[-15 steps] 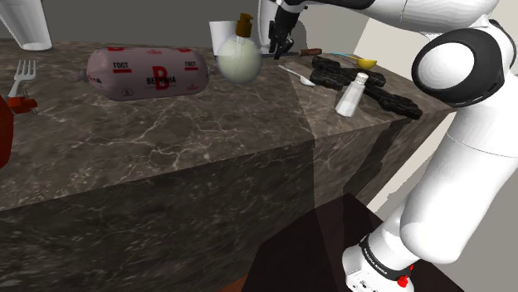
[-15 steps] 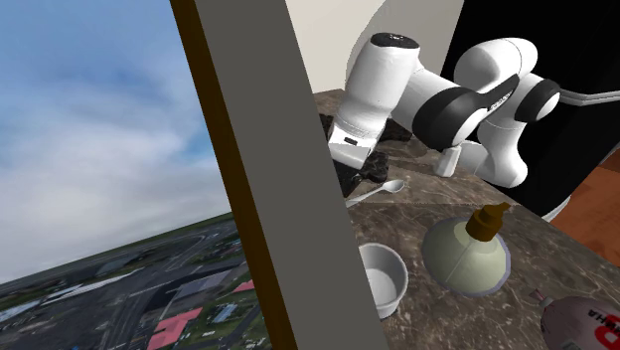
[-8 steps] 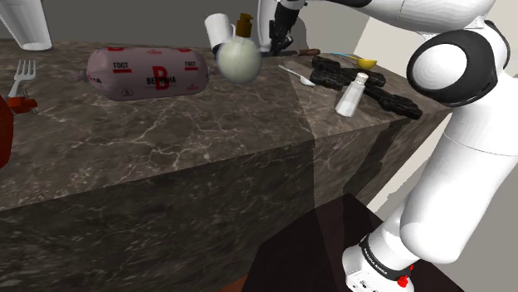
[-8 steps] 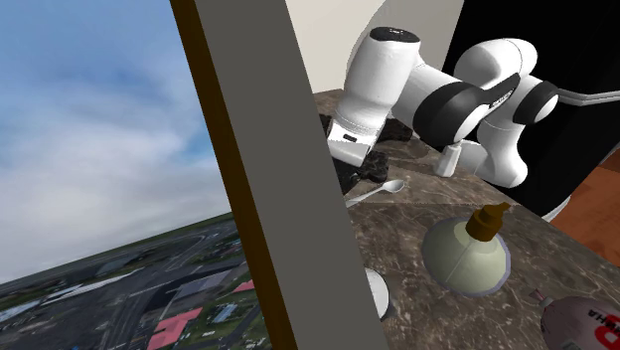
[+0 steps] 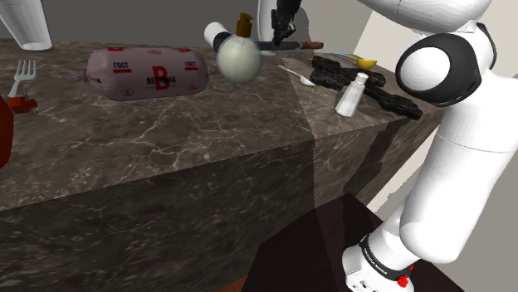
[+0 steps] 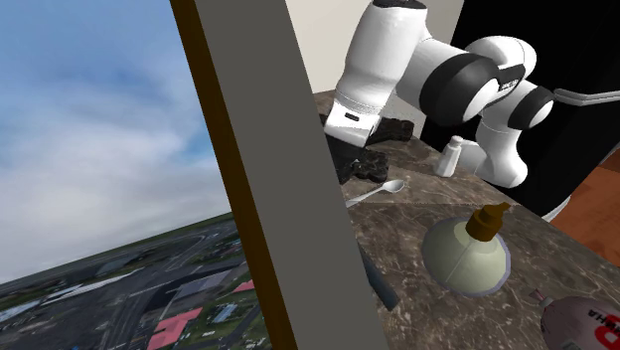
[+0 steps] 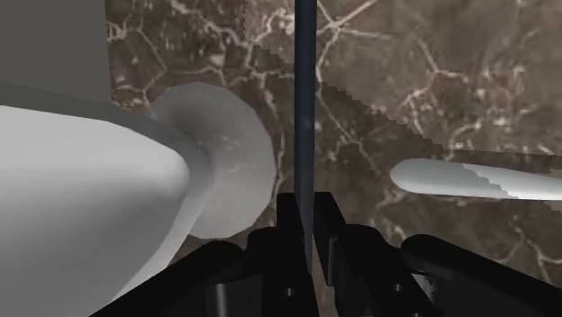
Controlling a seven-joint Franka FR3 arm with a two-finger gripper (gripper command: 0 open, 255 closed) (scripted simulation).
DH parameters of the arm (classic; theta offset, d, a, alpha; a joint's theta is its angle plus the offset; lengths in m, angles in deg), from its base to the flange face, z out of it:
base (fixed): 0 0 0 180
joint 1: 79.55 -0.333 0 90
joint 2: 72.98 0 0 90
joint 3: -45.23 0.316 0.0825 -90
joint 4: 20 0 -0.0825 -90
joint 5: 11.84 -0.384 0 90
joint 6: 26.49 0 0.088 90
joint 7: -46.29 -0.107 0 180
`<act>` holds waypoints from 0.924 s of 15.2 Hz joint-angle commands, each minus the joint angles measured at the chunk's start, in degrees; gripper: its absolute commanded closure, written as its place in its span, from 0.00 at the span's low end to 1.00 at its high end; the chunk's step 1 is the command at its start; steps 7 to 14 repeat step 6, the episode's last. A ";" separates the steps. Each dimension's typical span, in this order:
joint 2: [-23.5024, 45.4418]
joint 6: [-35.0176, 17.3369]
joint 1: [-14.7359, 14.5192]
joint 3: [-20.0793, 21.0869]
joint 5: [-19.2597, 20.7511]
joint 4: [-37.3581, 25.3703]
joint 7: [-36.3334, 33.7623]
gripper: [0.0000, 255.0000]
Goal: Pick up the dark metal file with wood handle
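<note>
Most of the pick-up looks done. In the wrist view the gripper (image 7: 306, 212) has its two black fingers clamped on the thin dark blade of the file (image 7: 304, 99). The blade runs straight out from between them over the marbled countertop (image 7: 432, 81).

In the shoulder view the file shows as a level dark line at the upper middle of the frame. It sits just behind the pale round soap bottle (image 5: 238, 60). Its reddish-brown handle (image 5: 310, 45) pokes out toward the frame's right of the gripper. The blade reaches the other way, toward a white cup (image 5: 217, 35) lying on its side.

The line seems to sit a little above the far part of the counter, so I judge the file raised. The gap beneath it is too slight to be sure of.

In the second exterior view a dark strip at the lower middle of the frame comes out from behind the grey pillar (image 6: 268, 149). It is probably the blade's end.

What seems left is the lift itself: carrying the file higher, plainly clear of the counter, the bottle and the cup. The hold is on the narrow blade rather than the handle. The file could therefore swivel between the fingers, so a steady rise looks wise.
</note>
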 commanded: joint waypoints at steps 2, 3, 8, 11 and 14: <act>1.64 3.31 0.32 -0.02 -0.39 -4.93 0.32 1.00; 2.29 4.45 0.47 -0.04 -0.55 -6.72 0.46 1.00; 3.11 5.83 0.67 -0.04 -0.75 -8.92 0.61 1.00; 3.11 5.83 0.67 -0.04 -0.75 -8.92 0.61 1.00; 3.11 5.83 0.67 -0.04 -0.75 -8.92 0.61 1.00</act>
